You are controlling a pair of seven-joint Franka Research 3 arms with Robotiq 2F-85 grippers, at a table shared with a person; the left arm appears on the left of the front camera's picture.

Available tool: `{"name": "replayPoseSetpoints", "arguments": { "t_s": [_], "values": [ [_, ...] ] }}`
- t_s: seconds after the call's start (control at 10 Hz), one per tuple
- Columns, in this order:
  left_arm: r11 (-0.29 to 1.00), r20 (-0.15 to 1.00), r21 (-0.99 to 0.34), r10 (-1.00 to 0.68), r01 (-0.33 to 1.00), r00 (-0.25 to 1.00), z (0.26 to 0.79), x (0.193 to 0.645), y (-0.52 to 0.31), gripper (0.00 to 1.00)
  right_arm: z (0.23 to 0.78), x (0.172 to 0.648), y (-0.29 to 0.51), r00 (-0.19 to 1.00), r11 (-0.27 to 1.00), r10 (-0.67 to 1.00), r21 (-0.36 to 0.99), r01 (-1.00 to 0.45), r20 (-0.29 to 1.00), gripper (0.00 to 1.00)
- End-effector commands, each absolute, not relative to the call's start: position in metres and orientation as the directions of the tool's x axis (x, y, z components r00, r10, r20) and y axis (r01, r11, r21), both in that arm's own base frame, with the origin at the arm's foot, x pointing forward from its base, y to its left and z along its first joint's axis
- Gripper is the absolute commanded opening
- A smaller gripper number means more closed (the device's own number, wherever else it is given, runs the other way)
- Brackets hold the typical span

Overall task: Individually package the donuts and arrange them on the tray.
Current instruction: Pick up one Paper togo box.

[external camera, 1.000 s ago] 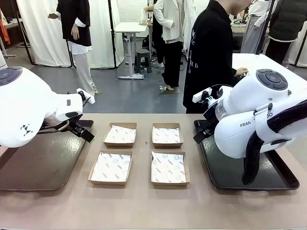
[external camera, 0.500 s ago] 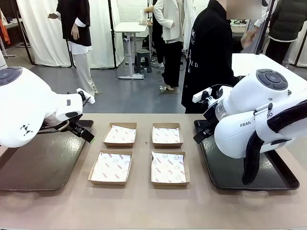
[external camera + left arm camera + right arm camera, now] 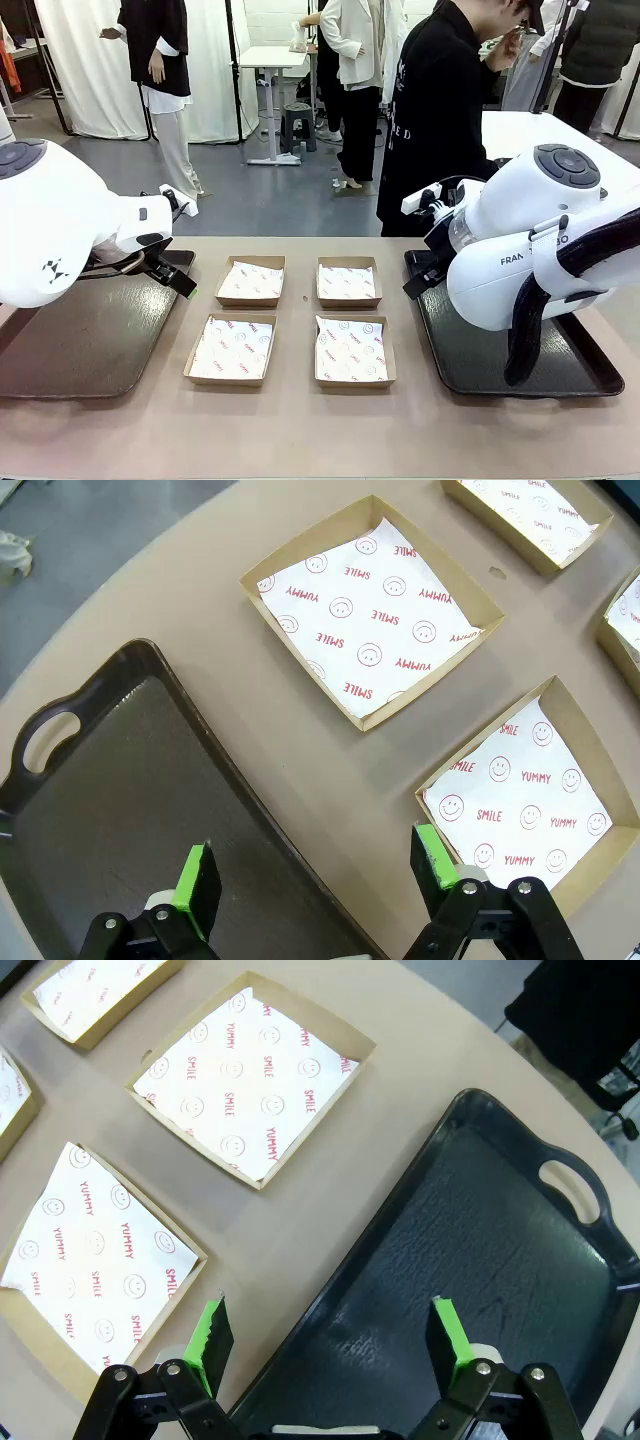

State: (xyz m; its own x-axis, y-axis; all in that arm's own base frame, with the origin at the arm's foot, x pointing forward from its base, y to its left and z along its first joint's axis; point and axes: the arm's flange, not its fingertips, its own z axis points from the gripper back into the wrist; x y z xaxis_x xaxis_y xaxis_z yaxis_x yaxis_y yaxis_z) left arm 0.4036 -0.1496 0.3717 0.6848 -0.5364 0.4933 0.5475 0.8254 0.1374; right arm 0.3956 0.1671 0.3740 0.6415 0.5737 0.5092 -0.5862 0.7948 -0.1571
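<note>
Liners: white paper point(image 3: 375, 620) in every box, printed in red with "YUMMY", "SMILE" and smiley faces.
Right arm: its white shell point(image 3: 490, 290) reads "FRAN"; a white strap hides the rest of the word.
Person: stands at the far edge in a black top point(image 3: 440, 110) with white lettering down the side, of which I can only read "ED". The right arm screens the lower body.
Boxes: four brown cardboard ones in a two-by-two block at mid-table, far left point(image 3: 251, 281), far right point(image 3: 348, 282), near left point(image 3: 231, 349) and near right point(image 3: 353, 351). They sit close together without touching.
Left tray: dark point(image 3: 90, 340), flat on the table point(image 3: 300, 430) just left of the boxes. The left arm covers its far corner, and the handle slot point(image 3: 45, 742) shows in the left wrist view.
Right tray: dark point(image 3: 470, 360), just right of the boxes, with much of it under the right arm.
Left gripper: point(image 3: 312, 870) jaws spread wide, holding nothing. It hangs over the left tray's inner edge, one green pad point(image 3: 190, 878) above the tray and the other above a box corner.
Right gripper: point(image 3: 328, 1330) jaws also spread wide, also holding nothing. It straddles the right tray's inner edge, one pad over the tray and the other over bare table beside a box.
</note>
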Motion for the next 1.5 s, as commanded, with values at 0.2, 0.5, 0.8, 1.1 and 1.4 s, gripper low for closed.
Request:
{"name": "replayPoseSetpoints", "arguments": {
  "t_s": [0.2,0.5,0.8,1.1,1.4],
  "values": [
    [0.821,0.470,0.150,-0.549,0.550,0.692,0.384,0.371,-0.125,1.00,0.391,0.365,0.144,0.650,0.778,0.603,-0.161,-0.607,0.462,1.00],
    [0.747,0.460,0.196,-0.642,0.636,0.613,0.409,0.306,-0.088,1.00,0.429,0.287,0.111,0.575,0.680,0.729,-0.293,-0.672,0.371,1.00],
    [0.699,0.451,0.229,-0.693,0.677,0.563,0.421,0.245,-0.049,1.00,0.455,0.208,0.069,0.528,0.623,0.782,-0.446,-0.642,0.331,1.00],
    [0.735,0.467,0.250,-0.662,0.630,0.586,0.420,0.219,-0.036,1.00,0.456,0.201,0.051,0.556,0.672,0.741,-0.422,-0.609,0.377,1.00],
    [0.714,0.451,0.204,-0.676,0.669,0.583,0.513,0.340,-0.068,1.00,0.560,0.269,0.096,0.555,0.647,0.762,-0.441,-0.622,0.335,1.00]
  ]
}}
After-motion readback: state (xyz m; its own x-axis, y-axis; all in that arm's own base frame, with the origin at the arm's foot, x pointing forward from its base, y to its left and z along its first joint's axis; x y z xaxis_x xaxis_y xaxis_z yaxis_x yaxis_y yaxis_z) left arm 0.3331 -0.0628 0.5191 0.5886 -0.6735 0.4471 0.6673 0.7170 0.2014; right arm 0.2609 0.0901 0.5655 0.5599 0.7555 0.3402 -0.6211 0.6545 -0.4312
